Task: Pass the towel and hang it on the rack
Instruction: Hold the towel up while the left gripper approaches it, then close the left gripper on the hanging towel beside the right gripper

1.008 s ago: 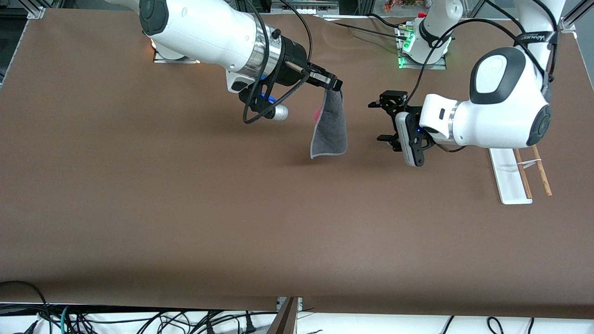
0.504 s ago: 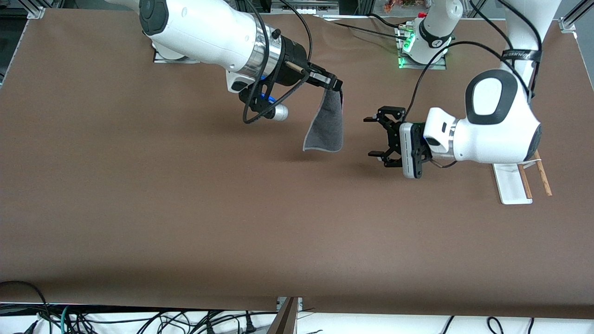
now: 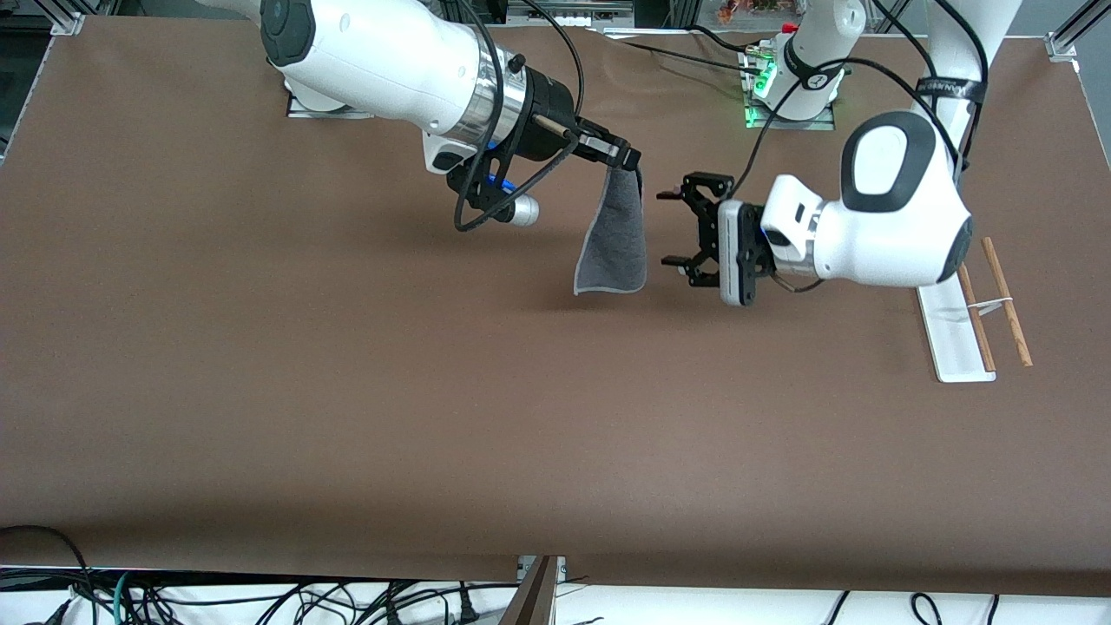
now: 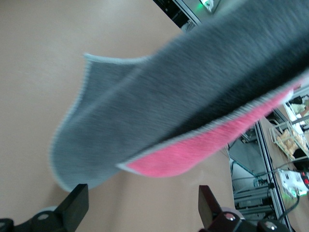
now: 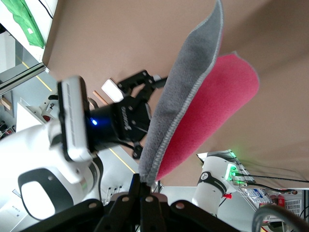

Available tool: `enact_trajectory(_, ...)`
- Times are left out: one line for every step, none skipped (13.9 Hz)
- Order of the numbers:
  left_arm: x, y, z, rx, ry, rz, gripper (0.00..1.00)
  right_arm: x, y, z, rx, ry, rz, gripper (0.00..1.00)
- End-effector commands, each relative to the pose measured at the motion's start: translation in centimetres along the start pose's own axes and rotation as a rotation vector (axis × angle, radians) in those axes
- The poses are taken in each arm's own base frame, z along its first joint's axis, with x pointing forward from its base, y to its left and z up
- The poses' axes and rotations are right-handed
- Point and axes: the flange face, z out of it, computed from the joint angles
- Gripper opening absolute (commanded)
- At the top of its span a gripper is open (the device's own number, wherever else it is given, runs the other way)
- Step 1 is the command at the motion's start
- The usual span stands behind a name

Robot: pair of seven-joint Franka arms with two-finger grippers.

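Note:
The towel (image 3: 614,239) hangs in the air over the middle of the table, grey side toward the front camera, its pink-red side showing in the left wrist view (image 4: 203,145) and right wrist view (image 5: 212,111). My right gripper (image 3: 632,162) is shut on the towel's top corner (image 5: 147,181). My left gripper (image 3: 670,227) is open, held sideways just beside the hanging towel, apart from it. Its fingertips (image 4: 77,205) point toward the towel's side. The rack (image 3: 976,308) lies at the left arm's end of the table, white base and two brown rods.
Both arm bases stand along the table's edge farthest from the front camera, one with a green light (image 3: 764,87). Cables (image 3: 260,599) lie below the table's near edge. The brown tabletop (image 3: 434,391) spreads wide nearer the front camera.
My left gripper has swung toward the towel and closed most of the gap, uncovering the rack. The towel sways slightly under the right gripper, which has stayed in place.

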Motion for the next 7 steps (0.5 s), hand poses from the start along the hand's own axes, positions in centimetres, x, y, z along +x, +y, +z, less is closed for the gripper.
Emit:
enact_trajectory(-0.9,1.3,0.3,0.013,0.028,0.041,1.00,-0.1,-0.3,-0.1,0.013,-0.013,0.014,0.00)
enact_trajectory(-0.1,1.9,0.5,0.004,0.061,0.046,1.00,-0.1,-0.3,-0.1,0.013,-0.013,0.012,0.00)
enact_trajectory(0.6,2.8,0.8,0.002,0.090,0.055,1.00,-0.1,-0.3,-0.1,0.013,-0.013,0.012,0.00)
enact_trajectory(0.7,2.7,1.0,0.010,0.096,0.055,1.00,-0.2,-0.3,-0.1,0.014,-0.013,0.011,0.00)
enact_trajectory(0.9,2.7,1.3,0.014,0.098,0.057,1.00,-0.1,-0.3,-0.1,0.013,-0.013,0.012,0.00)
enact_trajectory(1.1,2.7,1.7,0.019,0.098,0.060,1.00,-0.2,-0.3,-0.1,0.014,-0.013,0.011,0.00)
enact_trajectory(1.6,3.1,2.4,0.022,0.095,0.071,1.00,-0.2,-0.3,-0.1,0.014,-0.013,0.011,0.00)
